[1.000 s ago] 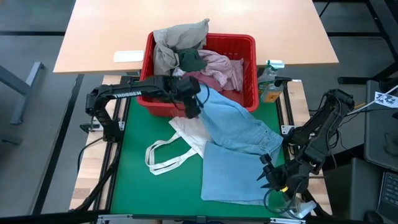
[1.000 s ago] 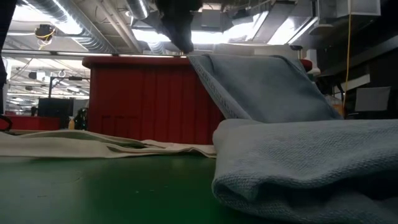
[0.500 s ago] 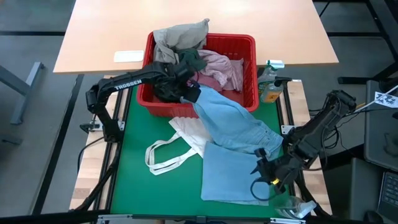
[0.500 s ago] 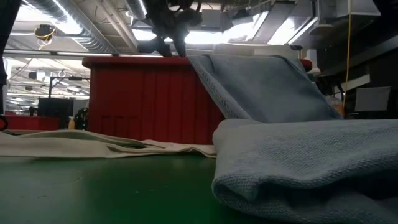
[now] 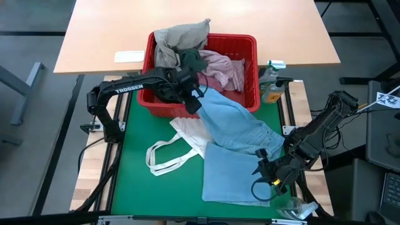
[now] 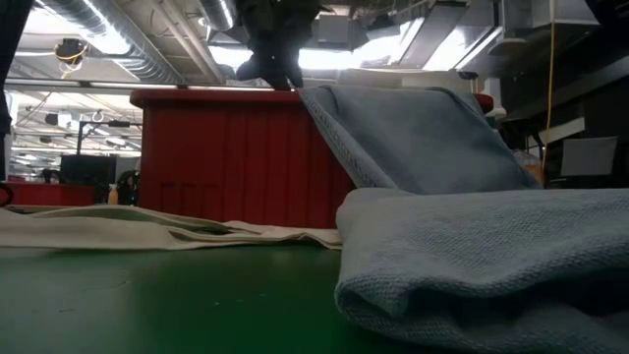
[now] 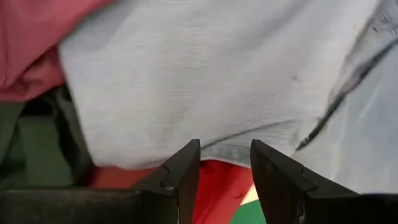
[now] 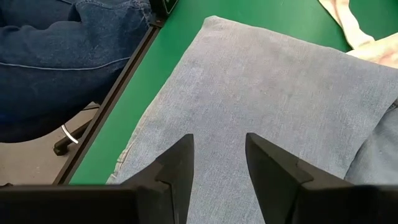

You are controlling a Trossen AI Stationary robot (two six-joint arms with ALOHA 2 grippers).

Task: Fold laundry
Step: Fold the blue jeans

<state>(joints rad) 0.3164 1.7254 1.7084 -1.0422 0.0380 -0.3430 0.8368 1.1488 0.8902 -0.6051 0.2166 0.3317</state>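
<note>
**Both grippers spread over the light blue garment**

The left gripper [image 5: 195, 104] is held at the near rim of the red slotted basket [image 5: 250, 47], its fingers [image 7: 180, 171] parted with nothing pinched between them; the light blue garment [image 5: 240, 134] is seen just past the tips, draped from the rim down onto the mat. The right gripper [image 5: 261, 174] is poised over the folded lower part of the same garment near the table's right front edge, jaws likewise spread and empty.

Four garments are counted in the basket: a beige-khaki piece [image 5: 178, 37], a dark grey-green one [image 5: 192, 60], a mottled pink one [image 5: 224, 67] and a strip of maroon [image 5: 209, 79]. One white tote bag [image 5: 181, 147] with loop handles is laid on the green mat [image 5: 134, 184].

The word TROSSEN is read on the left arm [image 5: 128, 90]. A tan tabletop [image 5: 112, 31] lies behind the basket; ceiling ducts are visible in the low view. A person's denim-clad legs [image 8: 68, 43] are seen beside the table.
</note>
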